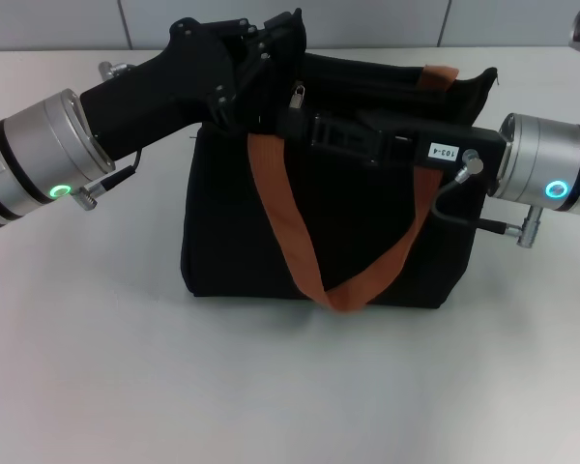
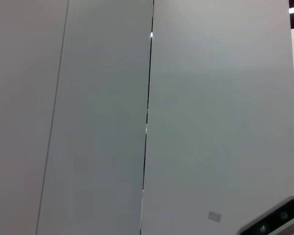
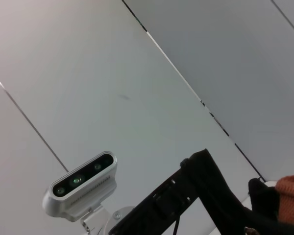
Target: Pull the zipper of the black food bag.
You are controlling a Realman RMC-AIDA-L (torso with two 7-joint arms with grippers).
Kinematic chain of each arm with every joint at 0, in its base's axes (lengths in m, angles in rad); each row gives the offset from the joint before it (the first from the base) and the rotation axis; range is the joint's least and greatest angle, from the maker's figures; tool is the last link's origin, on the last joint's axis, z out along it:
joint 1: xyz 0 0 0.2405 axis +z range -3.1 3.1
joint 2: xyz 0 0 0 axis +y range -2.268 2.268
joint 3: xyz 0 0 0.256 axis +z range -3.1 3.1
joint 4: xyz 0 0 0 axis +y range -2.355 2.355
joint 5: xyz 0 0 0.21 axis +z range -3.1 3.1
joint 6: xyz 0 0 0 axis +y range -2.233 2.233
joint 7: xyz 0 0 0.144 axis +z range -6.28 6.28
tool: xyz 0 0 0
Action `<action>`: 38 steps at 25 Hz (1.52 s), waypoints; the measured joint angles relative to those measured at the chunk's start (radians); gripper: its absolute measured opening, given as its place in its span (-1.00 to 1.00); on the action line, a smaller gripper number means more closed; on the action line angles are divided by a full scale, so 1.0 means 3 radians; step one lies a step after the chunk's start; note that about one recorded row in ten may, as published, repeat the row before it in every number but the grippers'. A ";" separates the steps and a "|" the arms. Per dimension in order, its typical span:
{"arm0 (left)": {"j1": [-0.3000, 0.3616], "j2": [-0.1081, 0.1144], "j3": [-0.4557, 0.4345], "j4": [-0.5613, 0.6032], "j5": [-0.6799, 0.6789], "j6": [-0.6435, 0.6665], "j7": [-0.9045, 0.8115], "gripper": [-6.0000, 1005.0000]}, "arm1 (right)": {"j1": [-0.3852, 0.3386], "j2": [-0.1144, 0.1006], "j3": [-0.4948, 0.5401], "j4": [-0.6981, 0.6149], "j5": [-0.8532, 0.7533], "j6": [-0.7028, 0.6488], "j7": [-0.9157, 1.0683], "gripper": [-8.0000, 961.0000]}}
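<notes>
The black food bag (image 1: 232, 232) stands upright on the white table, with an orange-brown strap (image 1: 290, 232) hanging down its front. A small silver zipper pull (image 1: 298, 94) sticks up at the bag's top edge, left of centre. My right gripper (image 1: 295, 121) reaches in from the right along the top front edge, and its tip lies just below the pull. My left gripper (image 1: 266, 43) comes from the left and sits at the bag's top left corner, where the fabric peaks up. The right wrist view shows a bit of strap (image 3: 291, 196) and the left arm's black body (image 3: 186, 196).
The white table (image 1: 290, 387) spreads around the bag, and a panelled wall (image 1: 367, 19) stands behind it. A cable loop (image 1: 454, 208) hangs from my right wrist in front of the bag. The left wrist view shows wall panels (image 2: 210, 122) and part of a silver camera.
</notes>
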 joint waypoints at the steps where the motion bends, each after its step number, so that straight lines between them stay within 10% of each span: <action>1: 0.0000 0.0000 -0.0003 0.0000 0.0000 0.0000 0.0000 -0.94 | -0.0010 0.0000 0.0011 -0.0002 0.0005 0.0008 0.0000 -0.26; 38: -0.0009 0.0000 0.0000 0.0000 -0.0001 0.0005 0.0010 -0.94 | -0.0103 -0.0001 0.0044 -0.0013 0.0035 0.0065 -0.0065 -0.99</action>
